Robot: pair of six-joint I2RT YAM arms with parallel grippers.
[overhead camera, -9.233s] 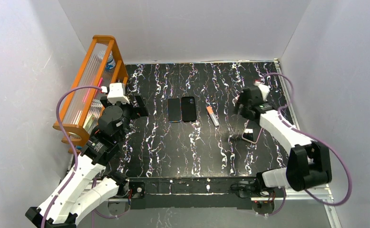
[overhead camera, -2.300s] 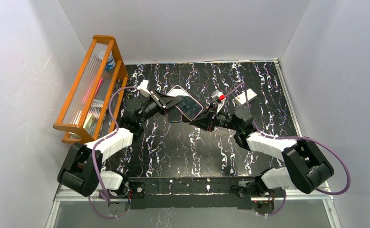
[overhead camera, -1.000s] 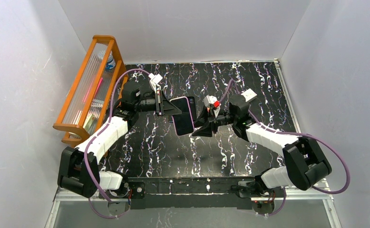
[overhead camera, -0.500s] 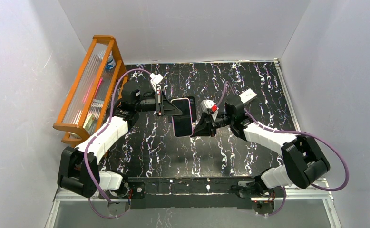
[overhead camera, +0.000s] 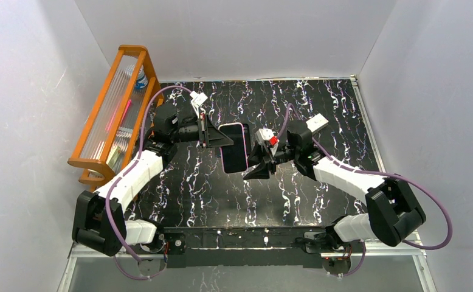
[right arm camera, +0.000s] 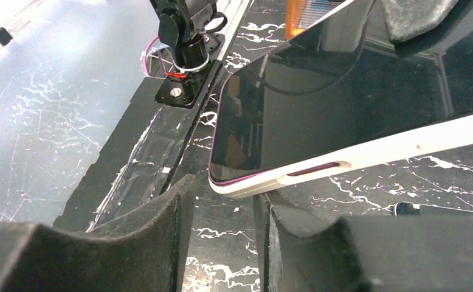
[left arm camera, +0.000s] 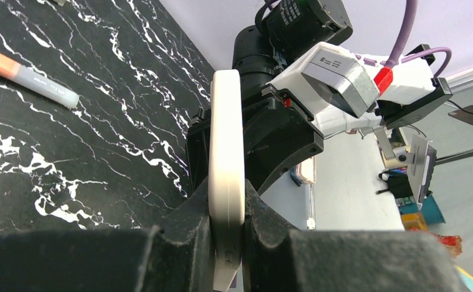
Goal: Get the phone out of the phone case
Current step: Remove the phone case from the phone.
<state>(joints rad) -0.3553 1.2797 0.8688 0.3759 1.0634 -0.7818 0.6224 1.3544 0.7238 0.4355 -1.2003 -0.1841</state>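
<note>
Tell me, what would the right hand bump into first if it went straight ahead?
Most likely the phone case, its near corner sitting just past the right hand. The left hand holds it up. Depth is hard to judge.

The table (overhead camera: 319,97) is black with thin white veins, and it lies under both pairs of fingers. Far to the left of the left fingers (overhead camera: 220,139) an orange wooden rack (overhead camera: 120,79) stands at the edge of the table. It holds clear tubes, a pink stick (overhead camera: 118,115) and a small bottle (overhead camera: 141,79) at its far end. In the left wrist view, a marker (left arm camera: 30,81), orange and grey, lies flat on the table beyond the fingers, to their left. White walls (overhead camera: 240,36) close the table on three sides, well apart from the right fingers (overhead camera: 253,171).
</note>
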